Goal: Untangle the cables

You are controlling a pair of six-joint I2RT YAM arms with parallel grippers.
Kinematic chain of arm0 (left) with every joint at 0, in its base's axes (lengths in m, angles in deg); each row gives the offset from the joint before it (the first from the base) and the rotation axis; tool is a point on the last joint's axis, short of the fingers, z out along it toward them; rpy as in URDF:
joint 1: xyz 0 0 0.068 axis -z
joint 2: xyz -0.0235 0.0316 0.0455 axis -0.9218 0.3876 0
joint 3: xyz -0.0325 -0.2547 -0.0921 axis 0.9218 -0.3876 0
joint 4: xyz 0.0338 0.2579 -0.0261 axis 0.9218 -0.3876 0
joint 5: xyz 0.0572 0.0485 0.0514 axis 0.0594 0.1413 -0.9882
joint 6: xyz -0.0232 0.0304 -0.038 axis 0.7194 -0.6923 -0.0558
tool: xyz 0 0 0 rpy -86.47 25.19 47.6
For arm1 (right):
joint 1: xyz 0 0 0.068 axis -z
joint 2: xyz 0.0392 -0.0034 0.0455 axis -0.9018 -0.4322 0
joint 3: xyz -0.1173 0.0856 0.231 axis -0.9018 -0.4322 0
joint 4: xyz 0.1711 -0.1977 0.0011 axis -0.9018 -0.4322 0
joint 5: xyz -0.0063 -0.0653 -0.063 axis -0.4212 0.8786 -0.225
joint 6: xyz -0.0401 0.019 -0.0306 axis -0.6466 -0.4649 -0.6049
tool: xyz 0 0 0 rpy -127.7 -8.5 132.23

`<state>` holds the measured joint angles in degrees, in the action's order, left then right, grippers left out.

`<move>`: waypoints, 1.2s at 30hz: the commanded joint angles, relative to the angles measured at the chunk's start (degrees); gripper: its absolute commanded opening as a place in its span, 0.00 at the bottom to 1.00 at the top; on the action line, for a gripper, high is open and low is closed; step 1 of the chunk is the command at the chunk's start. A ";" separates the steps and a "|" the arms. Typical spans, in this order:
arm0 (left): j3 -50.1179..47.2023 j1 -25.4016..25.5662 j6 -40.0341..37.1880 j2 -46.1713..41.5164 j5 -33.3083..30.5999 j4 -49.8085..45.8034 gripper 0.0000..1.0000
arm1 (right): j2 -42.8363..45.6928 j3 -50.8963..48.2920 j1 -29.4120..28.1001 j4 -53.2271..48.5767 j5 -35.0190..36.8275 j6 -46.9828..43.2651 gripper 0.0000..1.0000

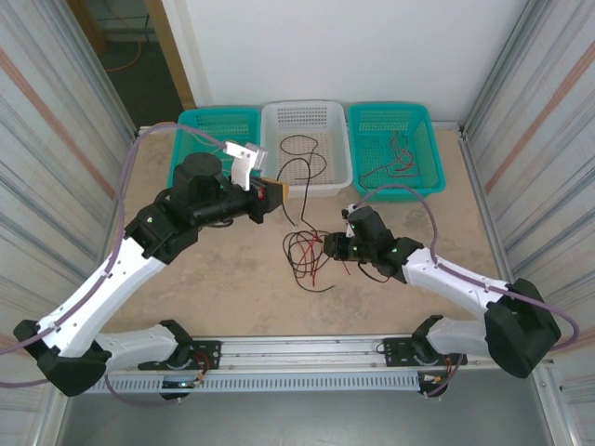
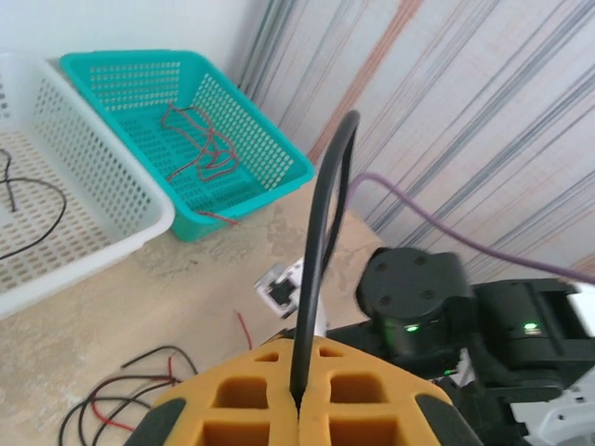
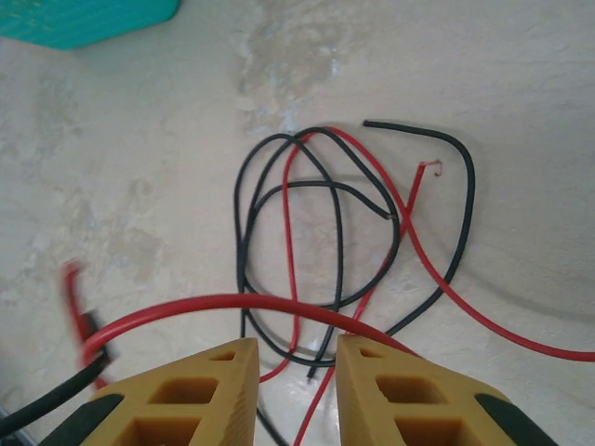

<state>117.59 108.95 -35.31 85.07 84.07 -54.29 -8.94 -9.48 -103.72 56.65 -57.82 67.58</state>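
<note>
My left gripper (image 1: 277,193) is shut on a black cable (image 1: 299,172) that arcs up from its pads toward the white basket. In the left wrist view the same black cable (image 2: 321,232) rises from between the closed orange pads (image 2: 232,409). A tangle of red and black cables (image 1: 307,253) lies on the table's middle. My right gripper (image 1: 335,247) sits low at the tangle's right side, open. In the right wrist view the tangle (image 3: 344,223) spreads just beyond the right gripper (image 3: 296,358), and a red cable (image 3: 214,302) arches across its fingertips, unclamped.
Three baskets line the back: a teal one (image 1: 218,128), a white one (image 1: 307,116) holding a black cable (image 1: 299,142), and a teal one (image 1: 423,139) holding reddish cables (image 1: 395,160). Corrugated walls close in both sides. The right arm (image 2: 418,297) is close below my left gripper.
</note>
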 commanded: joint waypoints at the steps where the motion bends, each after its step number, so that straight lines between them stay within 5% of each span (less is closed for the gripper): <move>1: 3.62 0.12 0.12 0.56 2.70 -0.70 0.00 | -1.00 -1.13 0.72 3.06 -2.44 1.61 0.31; 6: 3.94 0.08 0.86 1.31 1.17 0.19 0.00 | 3.19 -3.69 -2.04 5.31 -2.93 1.26 0.64; 17: 7.23 0.06 3.46 3.46 1.82 1.94 0.00 | 13.88 -8.32 -10.00 9.57 3.36 1.62 0.87; 28: 9.76 0.02 4.09 3.41 1.25 1.62 0.00 | -4.97 -2.75 -8.80 16.53 4.36 4.23 0.70; 32: 11.91 -0.01 2.62 3.12 0.31 0.94 0.00 | -8.05 -5.42 -4.61 20.48 1.21 7.71 0.41; 36: 14.44 -0.46 1.31 2.96 -0.17 0.31 0.00 | -11.09 -6.54 -1.83 20.78 -0.63 9.73 0.24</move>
<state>128.61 108.93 -32.29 89.16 84.86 -54.93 -18.10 -14.88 -106.58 75.93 -56.77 74.62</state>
